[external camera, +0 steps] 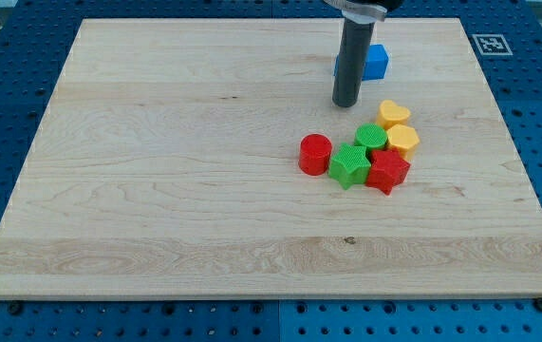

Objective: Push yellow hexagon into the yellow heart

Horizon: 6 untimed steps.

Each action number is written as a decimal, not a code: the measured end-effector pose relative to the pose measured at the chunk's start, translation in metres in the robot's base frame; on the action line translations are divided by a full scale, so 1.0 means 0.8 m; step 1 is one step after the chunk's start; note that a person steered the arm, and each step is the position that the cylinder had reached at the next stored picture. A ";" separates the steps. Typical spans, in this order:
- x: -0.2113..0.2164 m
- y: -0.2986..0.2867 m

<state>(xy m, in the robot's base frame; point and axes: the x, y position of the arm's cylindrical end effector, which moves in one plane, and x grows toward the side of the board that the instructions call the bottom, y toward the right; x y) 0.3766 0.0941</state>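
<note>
The yellow heart (pixel 394 114) lies right of the board's middle. The yellow hexagon (pixel 403 141) sits just below it, and the two touch. My tip (pixel 346 103) rests on the board up and to the left of the heart, about a block's width away from it. The rod rises from the tip to the view's top edge.
A green round block (pixel 371 138) touches the hexagon's left side. A green star (pixel 349 164) and a red star (pixel 387 172) lie below them, a red cylinder (pixel 315 154) further left. A blue block (pixel 374 62) sits behind the rod. The wooden board (pixel 157 190) ends at a blue perforated table.
</note>
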 end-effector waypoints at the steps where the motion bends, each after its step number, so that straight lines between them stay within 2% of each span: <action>1: 0.027 0.004; 6: 0.089 0.049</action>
<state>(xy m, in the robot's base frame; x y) 0.4478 0.1334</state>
